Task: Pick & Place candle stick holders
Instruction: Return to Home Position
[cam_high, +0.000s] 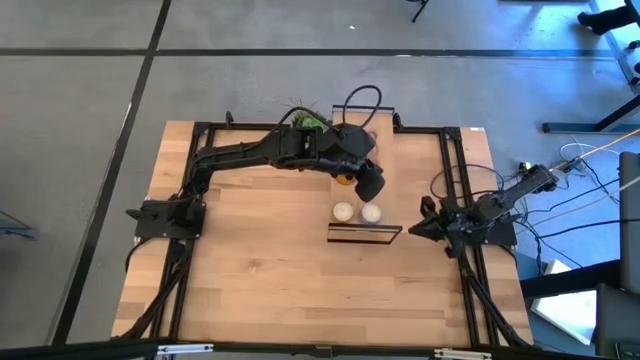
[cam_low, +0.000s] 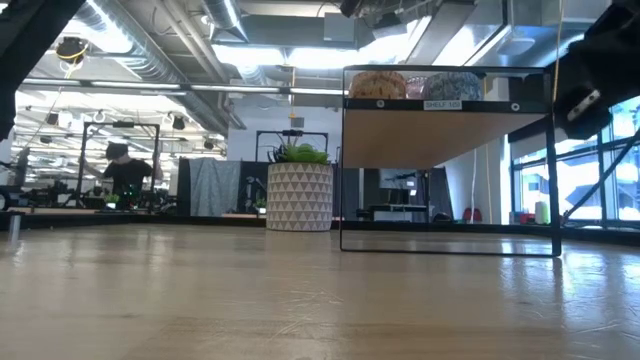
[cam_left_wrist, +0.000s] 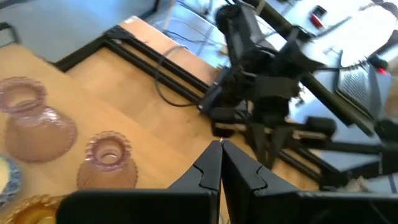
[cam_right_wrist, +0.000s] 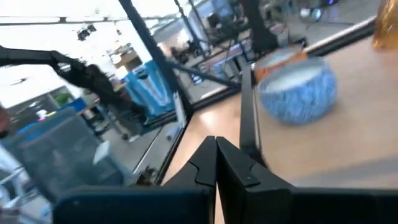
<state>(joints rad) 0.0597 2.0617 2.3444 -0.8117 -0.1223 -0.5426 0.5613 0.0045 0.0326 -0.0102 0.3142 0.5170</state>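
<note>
Two pink candle holders (cam_left_wrist: 109, 163) and the amber one (cam_left_wrist: 28, 208) stand grouped on the shelf (cam_low: 445, 125), so I judge placing done. My left gripper (cam_left_wrist: 221, 149) hangs beside them, fingers pressed together, empty. My right gripper (cam_right_wrist: 216, 144) is likewise closed, moving over the table's right part.

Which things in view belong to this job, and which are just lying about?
Job:
- nearer pink holder
- farther pink holder
- amber holder
- blue patterned candle
- shelf

Lying about:
- potted plant
- floor cables
- a person in the room behind
</note>
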